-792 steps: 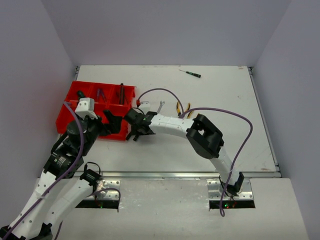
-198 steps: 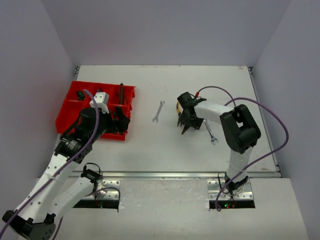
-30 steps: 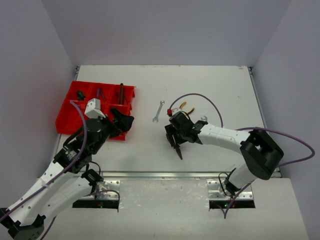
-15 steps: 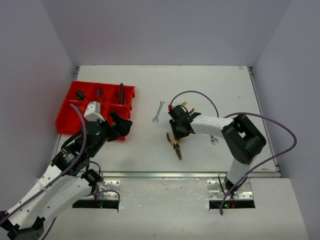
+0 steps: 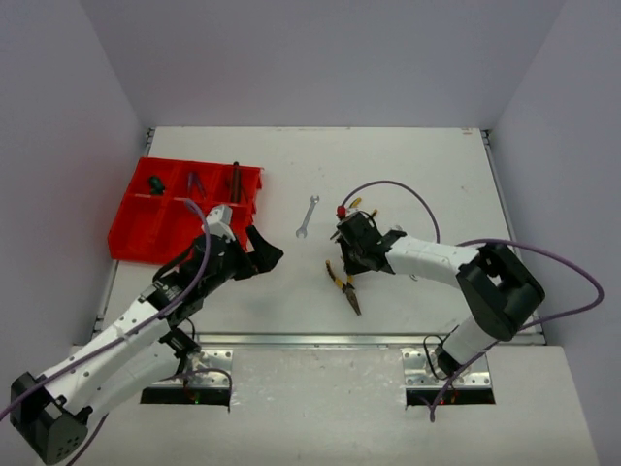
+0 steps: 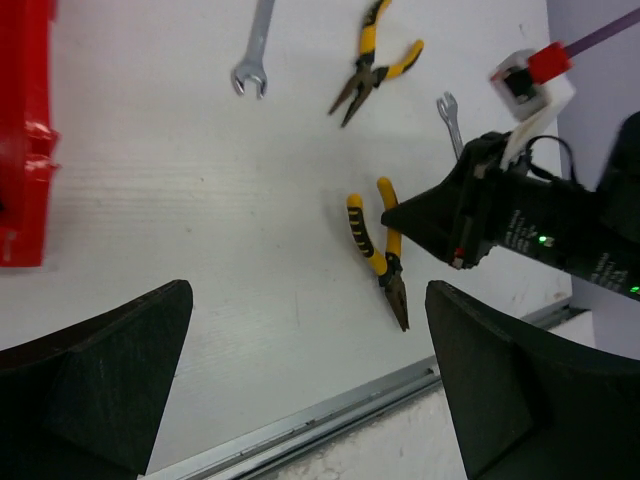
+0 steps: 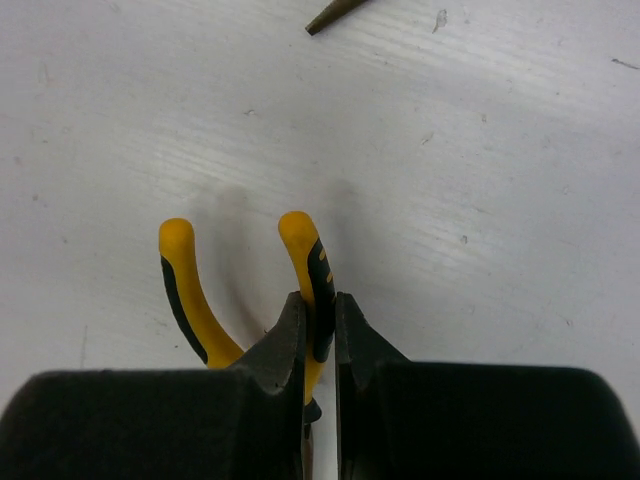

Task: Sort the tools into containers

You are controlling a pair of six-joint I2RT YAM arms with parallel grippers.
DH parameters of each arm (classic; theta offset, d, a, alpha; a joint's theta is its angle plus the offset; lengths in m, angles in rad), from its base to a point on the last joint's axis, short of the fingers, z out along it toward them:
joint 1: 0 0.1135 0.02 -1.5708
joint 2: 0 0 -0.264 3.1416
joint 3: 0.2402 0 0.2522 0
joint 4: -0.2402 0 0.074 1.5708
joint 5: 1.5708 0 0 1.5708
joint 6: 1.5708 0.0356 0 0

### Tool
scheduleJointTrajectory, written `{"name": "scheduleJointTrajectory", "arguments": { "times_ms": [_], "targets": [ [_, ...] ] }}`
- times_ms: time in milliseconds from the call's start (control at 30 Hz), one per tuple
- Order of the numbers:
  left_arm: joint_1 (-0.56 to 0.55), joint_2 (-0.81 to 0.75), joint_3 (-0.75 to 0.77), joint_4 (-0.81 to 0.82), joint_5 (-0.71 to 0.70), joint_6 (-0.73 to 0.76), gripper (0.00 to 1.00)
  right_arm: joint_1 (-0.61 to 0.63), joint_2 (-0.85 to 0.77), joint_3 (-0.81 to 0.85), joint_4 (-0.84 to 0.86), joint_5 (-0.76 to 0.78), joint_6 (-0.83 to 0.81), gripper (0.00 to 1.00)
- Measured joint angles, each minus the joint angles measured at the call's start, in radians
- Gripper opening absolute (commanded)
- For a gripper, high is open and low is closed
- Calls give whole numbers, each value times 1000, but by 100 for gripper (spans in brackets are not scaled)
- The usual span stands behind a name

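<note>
The right arm reaches forward and low with its elbow bent, and its wrist tips down over the handle end of the pliers (image 6: 388, 272). The right gripper (image 7: 320, 302) has its two fingers pinched almost together on one handle, with the other handle free just beside them. The left arm stretches forward, to the left of the pliers and well apart from them. The left gripper (image 6: 308, 300) hangs with its jaws spread wide, holding nothing.
</note>
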Motion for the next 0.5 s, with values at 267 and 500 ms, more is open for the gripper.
{"name": "scheduleJointTrajectory", "arguments": {
  "times_ms": [267, 500],
  "targets": [
    [-15, 270, -245, 434, 264, -133, 100, 1, -299, -130, 130, -34, 17, 0],
    [-93, 380, -233, 755, 342, -179, 94, 1, -400, -151, 157, -87, 52, 0]
  ]
}}
